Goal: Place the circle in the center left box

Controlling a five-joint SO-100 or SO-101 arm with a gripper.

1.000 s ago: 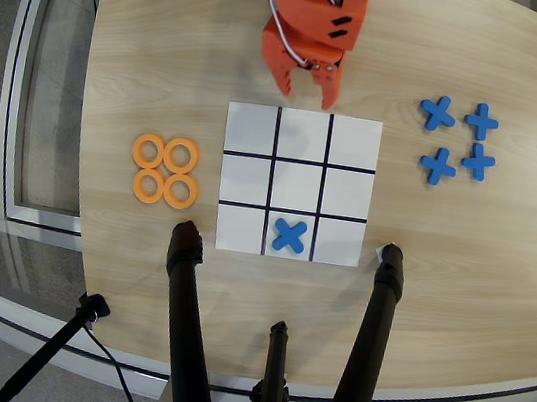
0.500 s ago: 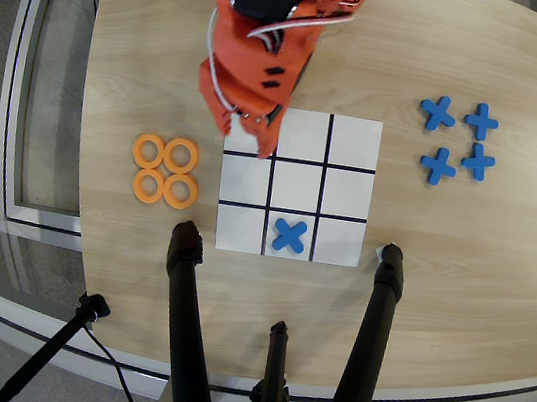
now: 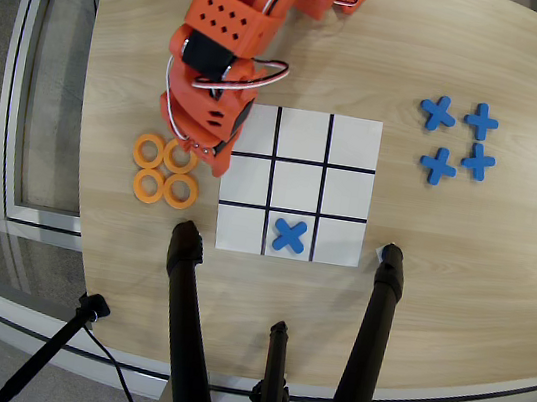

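Several orange rings lie in a cluster on the wooden table left of the grid sheet point(image 3: 255, 128). My orange gripper point(image 3: 203, 152) hangs low over the cluster's upper right ring point(image 3: 169, 160) and covers part of it. I cannot tell whether the jaws are open or shut. The other rings point(image 3: 137, 186) lie clear of the gripper. The middle-row cell in the picture-right column point(image 3: 345, 193) is empty. A blue cross point(image 3: 290, 236) lies in the bottom centre cell.
Several blue crosses point(image 3: 456, 140) lie on the table right of the grid. Black tripod legs point(image 3: 180, 319) point(image 3: 377, 328) reach in from the bottom edge, close to the grid's lower corners. The arm's body point(image 3: 234, 24) comes in from the top.
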